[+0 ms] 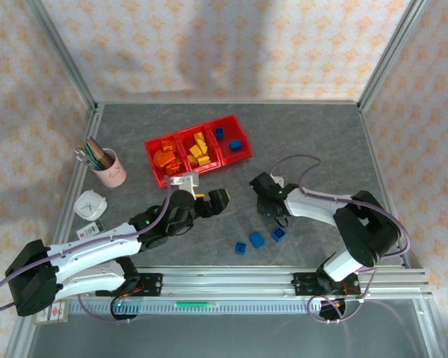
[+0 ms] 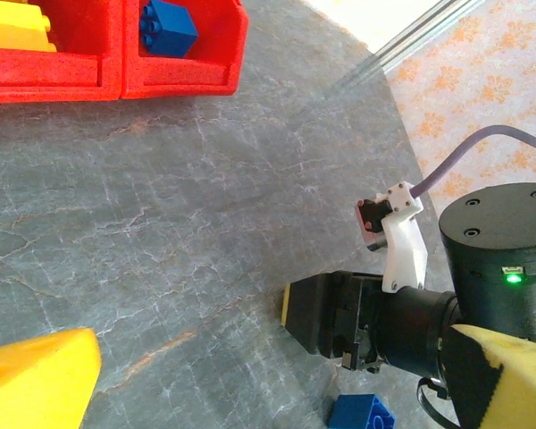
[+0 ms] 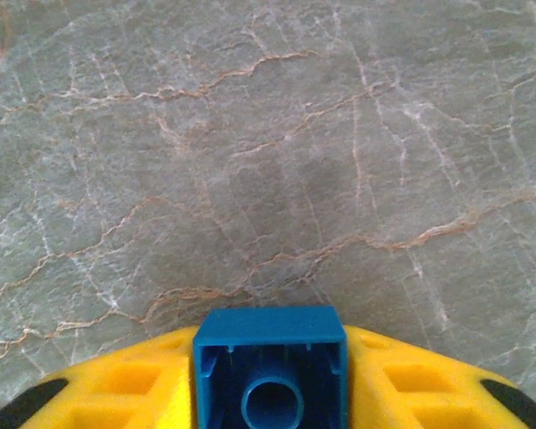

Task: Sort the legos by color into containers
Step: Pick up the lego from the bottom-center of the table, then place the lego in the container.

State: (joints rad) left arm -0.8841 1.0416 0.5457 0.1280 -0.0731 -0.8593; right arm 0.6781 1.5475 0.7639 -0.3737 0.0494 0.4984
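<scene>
My right pincer (image 1: 265, 201) is clamped on a blue brick (image 3: 270, 344) low over the surface (image 3: 268, 134), well apart from the red bins (image 1: 151, 149). My left pincer (image 1: 213, 200) gapes just before them. A shallow hold could drop the brick mid-carry.

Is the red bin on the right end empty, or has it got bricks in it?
Not empty. Seen from above, the right-end bin holds two blue bricks lying on its floor.

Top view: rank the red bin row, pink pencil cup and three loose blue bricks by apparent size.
1. Red bin row
2. Pink pencil cup
3. Loose blue bricks, smallest; the three look alike, so unranked.
</scene>
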